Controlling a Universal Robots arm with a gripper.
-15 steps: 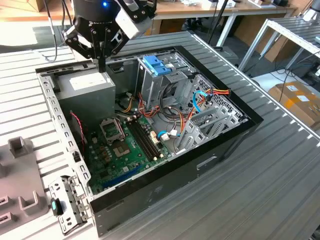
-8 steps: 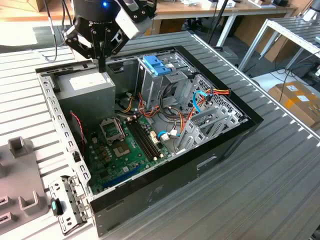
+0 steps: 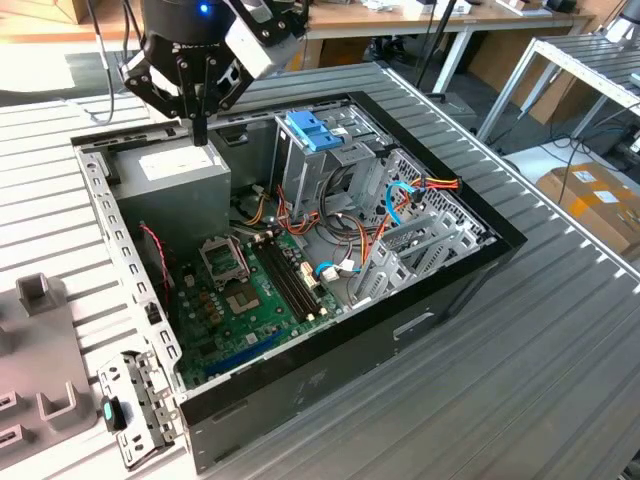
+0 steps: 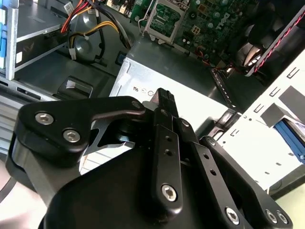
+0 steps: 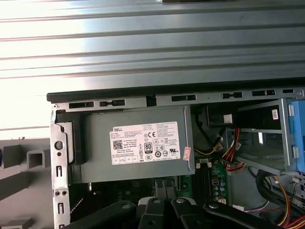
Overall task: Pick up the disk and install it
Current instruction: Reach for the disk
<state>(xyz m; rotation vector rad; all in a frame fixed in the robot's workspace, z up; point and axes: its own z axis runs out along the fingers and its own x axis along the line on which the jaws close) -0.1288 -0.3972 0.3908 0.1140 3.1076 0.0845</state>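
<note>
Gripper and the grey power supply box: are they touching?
Cannot tell. In the exterior view the gripper overlaps the power supply at its far edge; no contact or gap shows plainly.

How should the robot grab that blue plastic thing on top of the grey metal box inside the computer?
Probably from straight above. The blue latch lies face up on top of the grey cage, and the case is open at the top. Pinch across its two long edges, which look free; the cage sits right beneath it.

White printed label (image 5: 145, 143) on power supply (image 5: 95, 169)
</note>
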